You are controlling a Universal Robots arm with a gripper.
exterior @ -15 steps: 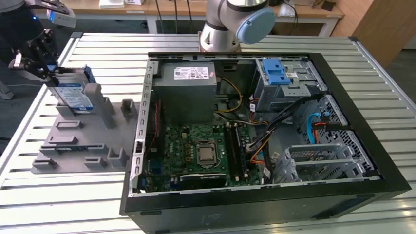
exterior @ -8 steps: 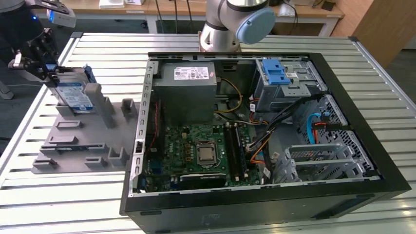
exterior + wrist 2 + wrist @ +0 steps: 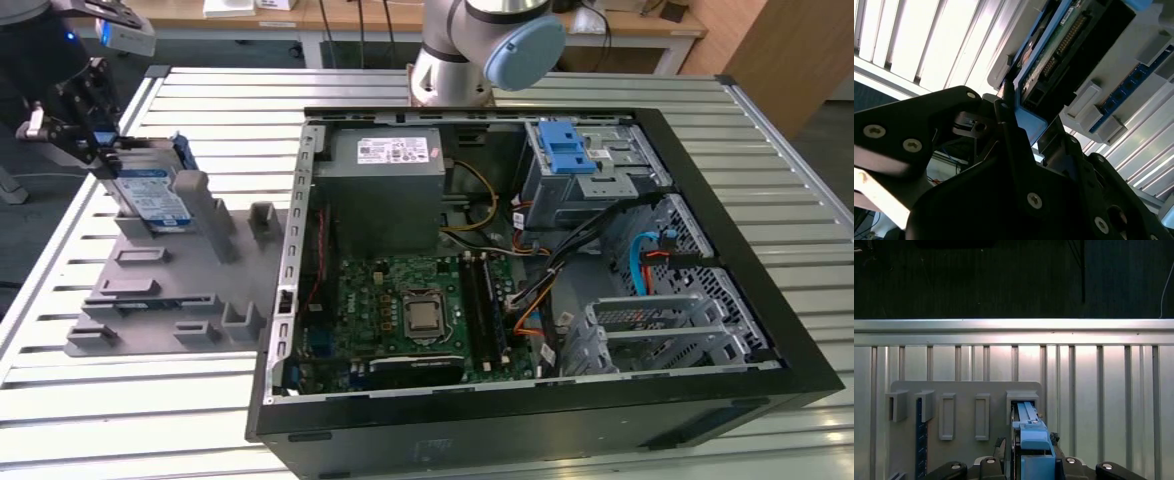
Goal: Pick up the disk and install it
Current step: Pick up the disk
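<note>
Risk one, as I judge it: binding. The disk point(image 3: 147, 195) stands on edge in a slot of the grey fixture plate point(image 3: 200, 270), on the slatted table point(image 3: 134, 420) at the exterior view's left, well apart from the open computer case point(image 3: 534, 425). The gripper point(image 3: 96, 150) is at the disk's upper end and straddles its blue frame point(image 3: 1031, 435) in the first wrist view. I cannot tell whether it has closed on the frame or is just sitting around it. Any pull off the slot axis would likely jam the disk against the slot walls, or against the grey post point(image 3: 191, 195) beside it, and could drag the fixture. Risk two: the hold looks to be on one end of a plastic frame, so the disk could pivot or slip if the grip is shallow. Its circuit-board side point(image 3: 1054, 55) is exposed in the second wrist view, so a scrape there would be bad. Risk three: black and blue cables point(image 3: 627, 240) run just beside the drive cage point(image 3: 587, 175) with the blue latch point(image 3: 567, 150), a snag hazard. Hidden: the actual contact between gripper and frame, the part of the disk down in the slot, some of the label behind the post, and the inside of the cage.
</note>
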